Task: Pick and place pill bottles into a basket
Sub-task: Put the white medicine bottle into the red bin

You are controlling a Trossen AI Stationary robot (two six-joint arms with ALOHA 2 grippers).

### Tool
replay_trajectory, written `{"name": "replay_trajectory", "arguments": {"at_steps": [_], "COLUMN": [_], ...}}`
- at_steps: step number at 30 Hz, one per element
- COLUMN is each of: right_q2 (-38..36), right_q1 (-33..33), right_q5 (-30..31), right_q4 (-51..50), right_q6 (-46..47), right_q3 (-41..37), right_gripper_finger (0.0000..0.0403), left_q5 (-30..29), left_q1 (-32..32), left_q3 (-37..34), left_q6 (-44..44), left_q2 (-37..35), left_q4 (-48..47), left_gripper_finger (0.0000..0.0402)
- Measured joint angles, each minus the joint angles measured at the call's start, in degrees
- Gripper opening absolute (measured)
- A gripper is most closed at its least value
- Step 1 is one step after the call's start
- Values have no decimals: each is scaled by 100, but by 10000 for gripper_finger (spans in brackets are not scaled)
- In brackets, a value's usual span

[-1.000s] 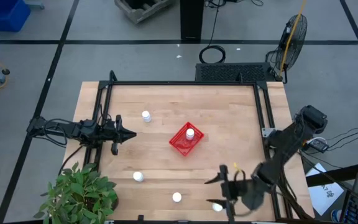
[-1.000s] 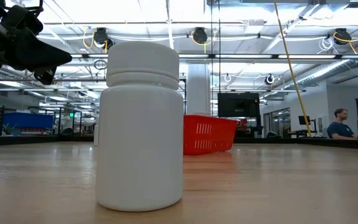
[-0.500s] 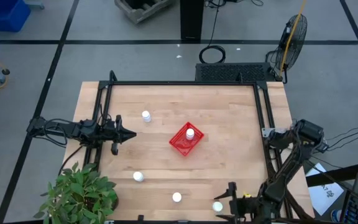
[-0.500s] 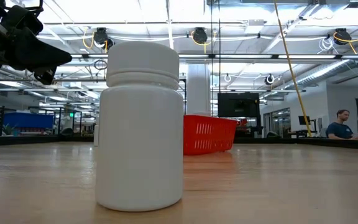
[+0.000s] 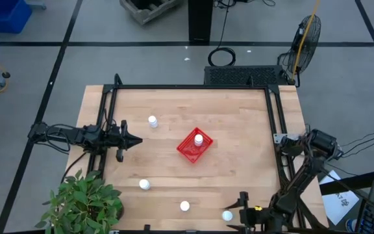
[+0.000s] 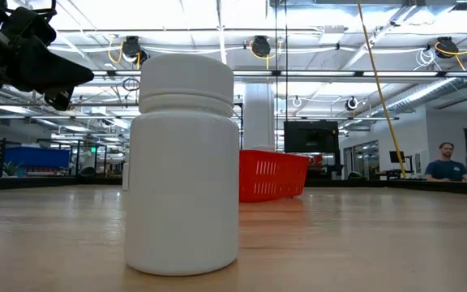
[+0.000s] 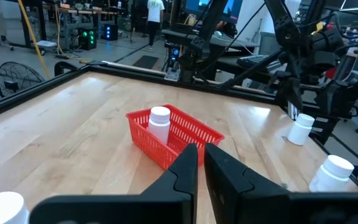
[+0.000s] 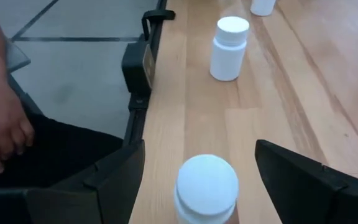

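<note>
Dark and folded low, the right arm is seen at the near right corner of the table, its right gripper (image 5: 237, 209) held level with the fingers (image 8: 303, 177) spread wide on either side of a small white cylindrical pill bottle with a white cap (image 8: 206, 191); the bottle is flanked but no contact is seen. The left arm is stretched along the table's left edge, its left gripper (image 5: 135, 140) pointed toward the middle, and the two fingers (image 7: 185, 167) are pressed nearly together with nothing between them.

Four white bottles are stood upright on the bare wood: one at the right gripper (image 5: 227, 216), a second one just beside it along the near edge (image 5: 184, 207), a third toward the near left (image 5: 145, 184), and a fourth beyond the left gripper (image 5: 152, 121). A fifth bottle (image 5: 199, 138) is set upright inside the small bright red rectangular basket with mesh-like plastic walls (image 5: 188, 148), which is placed at an angle near the table's centre.

A pale wooden butcher-block table (image 5: 232, 123) framed in black rails is shown, with a green potted plant (image 5: 83, 201) at its near left corner. Beyond it, an open workshop with ceiling lights is seen, and a person (image 6: 447, 162) is seated at far right.
</note>
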Motion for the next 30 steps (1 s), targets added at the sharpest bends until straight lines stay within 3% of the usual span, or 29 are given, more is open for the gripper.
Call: {"name": "replay_trajectory", "arguments": {"at_steps": [12, 17, 30], "right_q2": [205, 205, 205], "right_q1": [-96, -117, -150], "right_q5": [-309, -474, -463], "right_q4": [-177, -555, -453], "right_q6": [376, 797, 600], "right_q3": [-4, -7, -2], "right_gripper_finger": [287, 260, 180], "left_q5": [0, 0, 0], "left_q1": [0, 2, 2], "left_q3": [1, 0, 2], "left_q6": [0, 0, 0], "left_q2": [0, 0, 0], "left_q4": [0, 0, 0], "left_gripper_finger": [33, 33, 33]}}
